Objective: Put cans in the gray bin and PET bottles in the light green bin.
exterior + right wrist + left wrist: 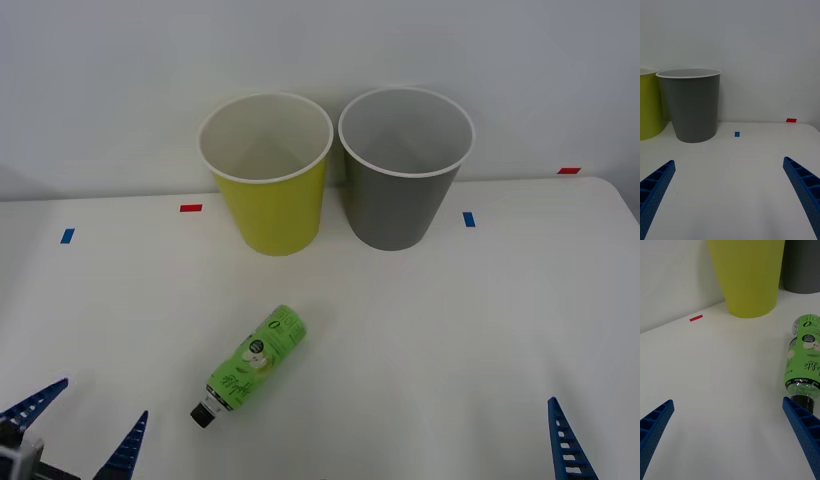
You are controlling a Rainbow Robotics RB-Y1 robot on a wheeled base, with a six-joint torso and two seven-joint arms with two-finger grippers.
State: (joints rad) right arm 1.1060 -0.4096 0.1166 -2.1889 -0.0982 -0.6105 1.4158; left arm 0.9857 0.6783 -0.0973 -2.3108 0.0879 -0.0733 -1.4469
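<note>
A small PET bottle (254, 362) with a bright green label and black cap lies on its side on the white table, cap toward me. The light green bin (268, 180) stands upright at the back, with the gray bin (403, 172) right beside it. My left gripper (82, 432) is open at the near left edge, its fingers apart, and the bottle (804, 368) lies just beyond one fingertip. My right gripper (728, 187) is open well above the table at the near right, well in front of the gray bin (691, 105). No cans are in view.
Small red and blue tape marks (190, 208) dot the table (440, 330) near the bins. A plain white wall stands behind the bins. The table's right edge (625, 205) runs well to the right of the gray bin.
</note>
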